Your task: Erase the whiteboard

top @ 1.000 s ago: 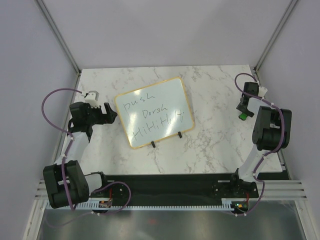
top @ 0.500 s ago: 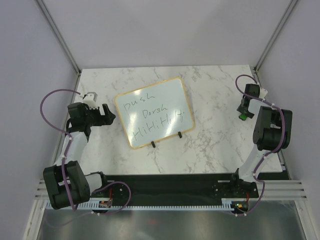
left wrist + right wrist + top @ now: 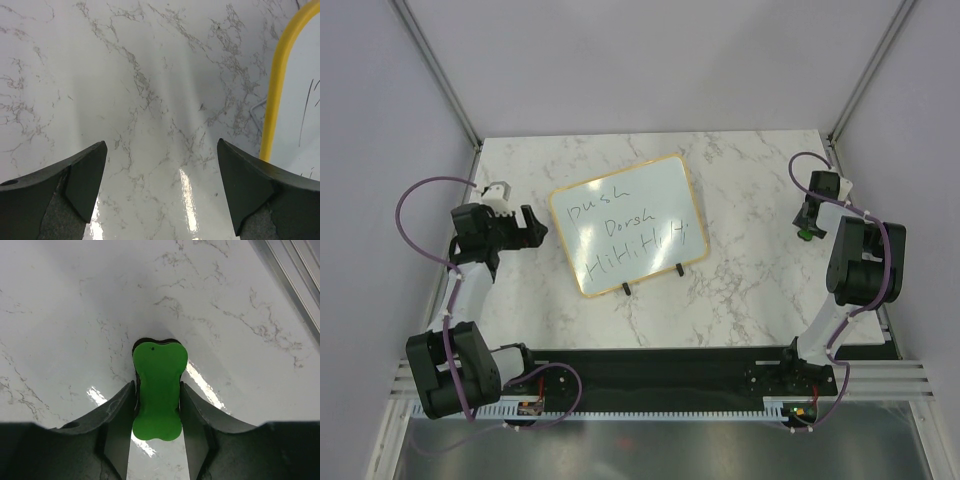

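The whiteboard lies tilted at the table's middle, with a tan frame, two black feet and black handwriting on it. Its frame edge shows yellow at the right of the left wrist view. My left gripper is open and empty over bare marble just left of the board. My right gripper is at the table's far right, part open around a green bone-shaped eraser, also seen from above. The eraser is low down by the marble; I cannot tell if it touches.
The white marble table has a metal rail along its right edge. Grey walls close in the left, right and back sides. The arm bases stand on a black strip at the near edge.
My left gripper has drawn back a little to the left, away from the board. The right wrist has shifted slightly with the eraser between its fingers, not yet gripped. The board has not moved.
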Tool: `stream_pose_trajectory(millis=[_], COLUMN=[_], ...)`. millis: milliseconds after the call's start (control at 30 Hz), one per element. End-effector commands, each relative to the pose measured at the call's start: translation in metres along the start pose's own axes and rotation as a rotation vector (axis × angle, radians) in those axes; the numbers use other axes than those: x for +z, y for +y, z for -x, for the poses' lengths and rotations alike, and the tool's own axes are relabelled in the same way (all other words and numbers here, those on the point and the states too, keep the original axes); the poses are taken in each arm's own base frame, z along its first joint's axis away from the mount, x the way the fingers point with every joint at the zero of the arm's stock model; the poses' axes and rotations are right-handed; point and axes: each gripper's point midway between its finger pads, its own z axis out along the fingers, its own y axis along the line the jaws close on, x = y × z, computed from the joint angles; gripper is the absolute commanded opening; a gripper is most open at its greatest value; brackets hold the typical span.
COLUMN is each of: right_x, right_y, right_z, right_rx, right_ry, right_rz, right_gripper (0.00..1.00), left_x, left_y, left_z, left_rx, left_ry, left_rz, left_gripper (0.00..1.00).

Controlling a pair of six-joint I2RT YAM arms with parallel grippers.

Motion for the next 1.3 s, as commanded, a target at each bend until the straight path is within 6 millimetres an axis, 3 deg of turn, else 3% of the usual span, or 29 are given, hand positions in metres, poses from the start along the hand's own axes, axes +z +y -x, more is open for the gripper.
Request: stream_pose_trajectory(millis=[0,467,567,733,767,900,933,1000,1033,1100,1200,1233,1267], right_x=[-0.006,-0.006,-0.006,-0.007,-0.008,-0.016,-0.023,-0.041,-0.05,-0.078,-0.123,-0.135,-0.158], right_y=[0.003,0.001,0.002,0.005,0.005,0.011,0.012,0.015,0.019,0.033,0.064,0.073,0.092], right_z=[0.016,0.018,0.02,0.02,0.02,0.025,0.031,0.043,0.048,0.062,0.074,0.074,0.075], right_rx=[-0.014,-0.051,-0.056,-0.058,-0.06,-0.08,-0.083,-0.096,-0.103,-0.121,-0.169,-0.197,-0.229], right_ry=[-0.052,-0.059,-0.062,-0.059,-0.06,-0.074,-0.093,-0.146,-0.17,-0.249,-0.348,-0.369,-0.41], right_rz=[0.034,0.029,0.029,0.049,0.051,0.09,0.105,0.127,0.143,0.195,0.303,0.33,0.385], right_gripper=[0.47,0.48,0.39,0.13,0.02,0.0,0.0,0.0,0.0,0.0,0.0,0.0,0.0], left_x=[-0.004,-0.008,-0.008,-0.013,-0.015,-0.025,-0.029,-0.041,-0.049,-0.05,-0.042,-0.04,-0.031], left_y=[0.004,0.01,0.012,0.015,0.018,0.014,-0.001,-0.01,-0.031,-0.039,-0.044,-0.046,-0.048], left_z=[0.019,0.02,0.019,0.019,0.024,0.02,0.021,0.018,0.02,0.017,0.014,0.021,0.016], left_rx=[0.047,0.06,0.059,0.053,0.057,0.038,0.044,0.06,0.059,0.075,-0.006,-0.015,-0.051], left_ry=[-0.041,-0.045,-0.04,-0.024,-0.029,0.019,0.014,0.009,-0.016,-0.019,0.003,-0.002,0.032], left_rz=[0.005,0.016,0.02,0.02,0.023,-0.042,-0.138,-0.25,-0.383,-0.463,-0.548,-0.573,-0.6], left_gripper=[0.98,0.98,0.98,0.98,0.97,0.9,0.88,0.86,0.86,0.87,0.84,0.82,0.76])
